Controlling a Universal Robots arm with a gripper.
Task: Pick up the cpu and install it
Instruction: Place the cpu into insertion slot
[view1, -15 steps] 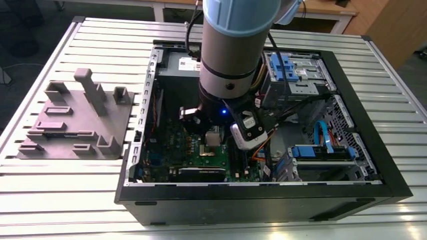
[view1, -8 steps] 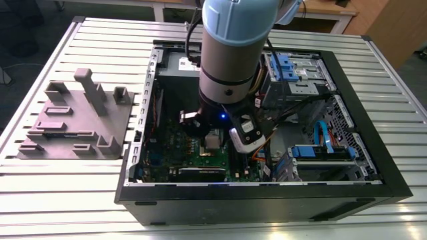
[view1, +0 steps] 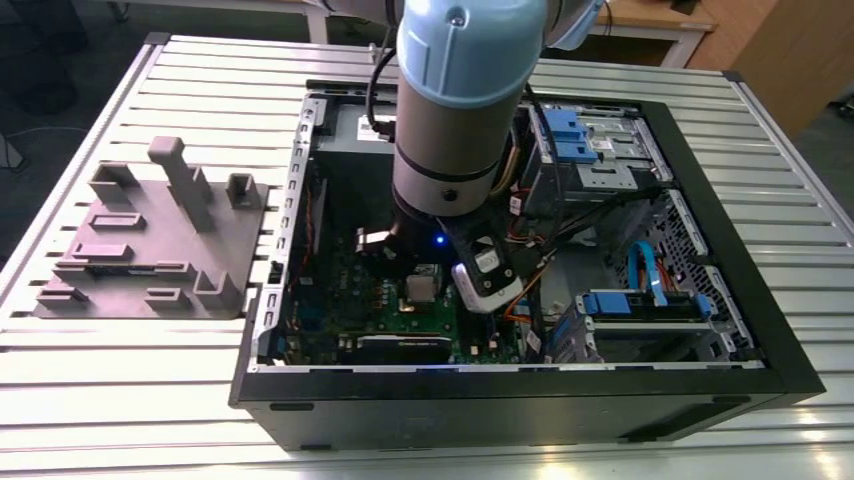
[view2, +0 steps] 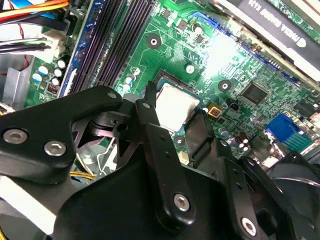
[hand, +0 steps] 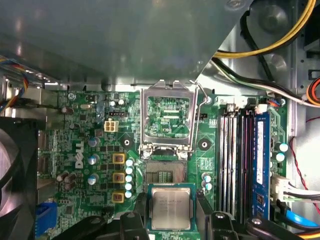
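One tower case (view1: 747, 330), side panel off, lying flat on a table of ribbed aluminium slats (view1: 174, 400). On the same slats, just beside the case toward the exterior view's left: a grey moulded fixture (view1: 154, 240) with upright posts and shallow pockets. Beyond the table's far edge, dark floor (view1: 67, 60) and pale wooden furniture (view1: 781, 50).

Reaching down into the case from above, a pale blue and grey arm (view1: 461, 100), a small blue light at its wrist. Under it, the green motherboard (hand: 85, 150), brightly lit in the second wrist view.

Held in the gripper (hand: 171, 212): the cpu (hand: 171, 209), silver top up and level. Black fingers (hand: 141, 212) narrowed against two opposite edges of the chip, seen in both wrist views; in the second wrist view the cpu (view2: 175, 102) sits between them over a dark square socket rim. Whether the chip touches the socket or hangs just above it, cannot tell.

Near the cpu on the board, the silver socket frame (hand: 167, 117), hinged open. Alongside, dark memory slots (hand: 232, 160) and one blue module (hand: 262, 160). Yellow and white cables (hand: 270, 45) looping along the case wall; blue drive brackets (view1: 574, 135) at the far corner.
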